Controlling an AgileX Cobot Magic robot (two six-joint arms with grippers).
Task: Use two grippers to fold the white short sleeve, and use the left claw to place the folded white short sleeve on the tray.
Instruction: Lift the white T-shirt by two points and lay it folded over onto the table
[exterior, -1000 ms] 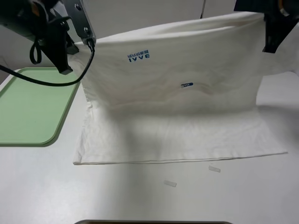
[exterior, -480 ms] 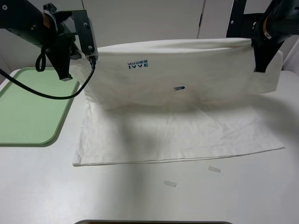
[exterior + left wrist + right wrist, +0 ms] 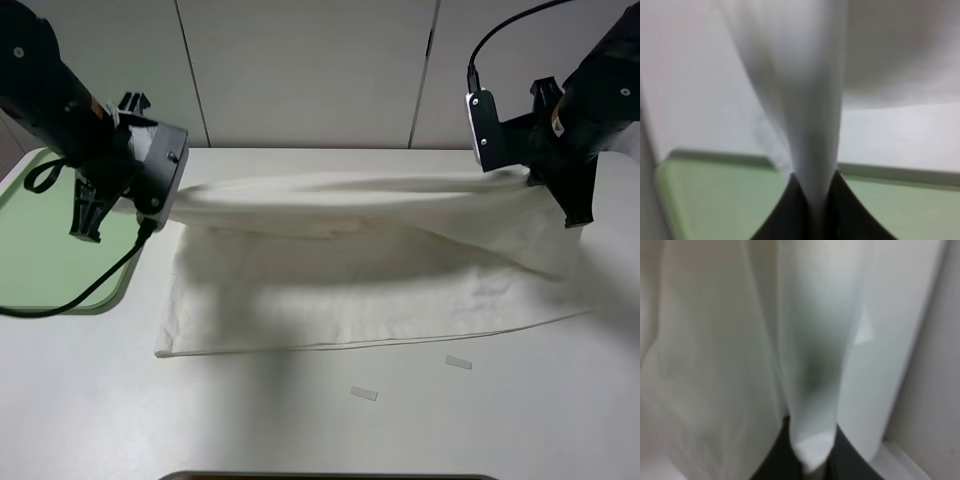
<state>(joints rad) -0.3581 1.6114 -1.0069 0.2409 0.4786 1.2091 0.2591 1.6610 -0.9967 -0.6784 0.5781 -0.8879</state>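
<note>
Left claw (image 3: 95, 215) sits pressed together on one end of the white short sleeve (image 3: 370, 270) in your high view, and your right gripper (image 3: 575, 205) pinches the opposite end. Between the two, the raised edge stretches as a long, sagging roll. Below and in front of that roll, the lower part of the shirt lies flat on the table (image 3: 300, 420). You can see the tray (image 3: 30, 250) just beside the left claw, on its outer side and partly under the arm, well apart from the right gripper. Two small scraps (image 3: 365, 393) lie on the table beyond the shirt's near edge.

On your left wrist view, the left claw (image 3: 814, 185) has both black fingers (image 3: 790, 210) clamped on a narrow gather of blurred white cloth (image 3: 805, 100), with the green tray (image 3: 715, 200) straight behind the tips.

On your right wrist view, the right gripper (image 3: 810, 427) is likewise closed on a bunched fold of shirt (image 3: 810, 340), which hangs away from the tips and fills most of the picture.
</note>
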